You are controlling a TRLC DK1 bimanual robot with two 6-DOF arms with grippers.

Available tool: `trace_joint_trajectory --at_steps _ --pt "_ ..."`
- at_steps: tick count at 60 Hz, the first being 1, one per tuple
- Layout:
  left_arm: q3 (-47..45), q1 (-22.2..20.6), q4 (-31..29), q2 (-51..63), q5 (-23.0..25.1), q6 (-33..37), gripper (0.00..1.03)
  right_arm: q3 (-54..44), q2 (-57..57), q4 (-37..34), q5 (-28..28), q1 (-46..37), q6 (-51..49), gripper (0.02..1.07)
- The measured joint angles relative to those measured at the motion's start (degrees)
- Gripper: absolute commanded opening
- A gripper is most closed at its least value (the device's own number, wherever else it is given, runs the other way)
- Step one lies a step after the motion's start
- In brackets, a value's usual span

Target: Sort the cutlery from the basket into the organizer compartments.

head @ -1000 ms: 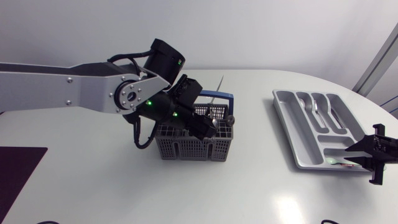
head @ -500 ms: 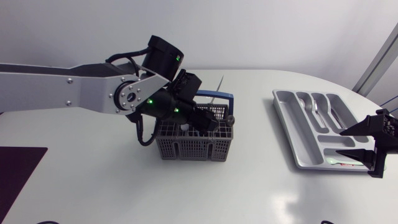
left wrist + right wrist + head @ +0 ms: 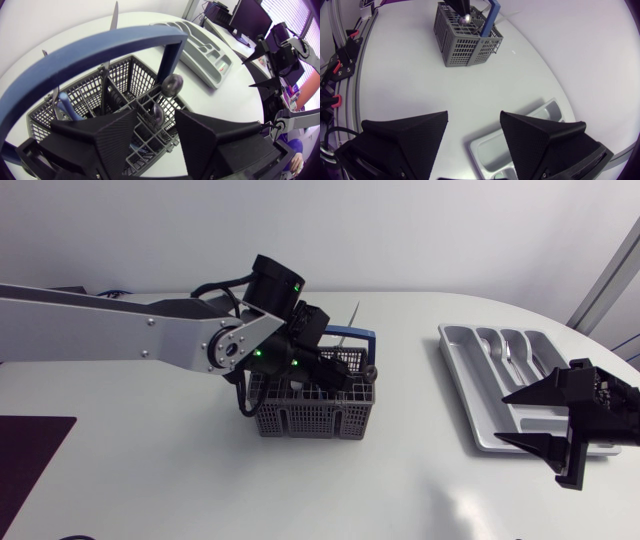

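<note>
**Grasping a spoon in the basket**
The spoon [image 3: 157, 114] stands upright inside the basket [image 3: 312, 405], between the spread fingers of the left gripper [image 3: 338, 378]; centre on its stem, avoiding the basket's blue handle [image 3: 100, 47]. The right gripper [image 3: 503, 418], also released, hangs well apart from the basket.

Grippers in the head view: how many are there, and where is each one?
2. The left gripper is over the basket; the right gripper, jaws open, hangs over one end of the organizer. None seems hidden.
</note>
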Motion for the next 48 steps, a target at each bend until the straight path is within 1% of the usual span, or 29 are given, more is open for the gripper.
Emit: trace_joint_trajectory --at_steps 3,7,20,31,34,48 --pt "-0.11 -0.13 0.85 0.5 -0.42 -0.11 0.39 -1.01 -1.86 0.24 -0.02 1.36 1.4 0.78" --pt "-0.31 -0.13 1.73 0.7 -0.79 -0.55 0.38 -2.62 -4.04 1.4 -0.04 2.86 3.5 0.78" --pt "-1.42 -0.13 4.42 0.7 -1.38 -1.44 0.32 -4.66 -5.49 2.56 -0.02 4.9 6.08 0.78" --pt "-1.6 -0.13 4.79 0.7 -1.14 -1.86 0.3 -5.84 -6.84 3.76 0.04 5.81 7.08 0.78" --pt "-1.6 -0.13 4.81 0.7 -0.52 -2.23 0.29 -6.23 -7.17 4.33 0.09 5.88 7.32 0.78" --pt "-1.6 -0.17 4.83 0.7 1.25 -2.67 0.29 -6.86 -7.61 4.85 0.22 5.9 7.74 0.78"
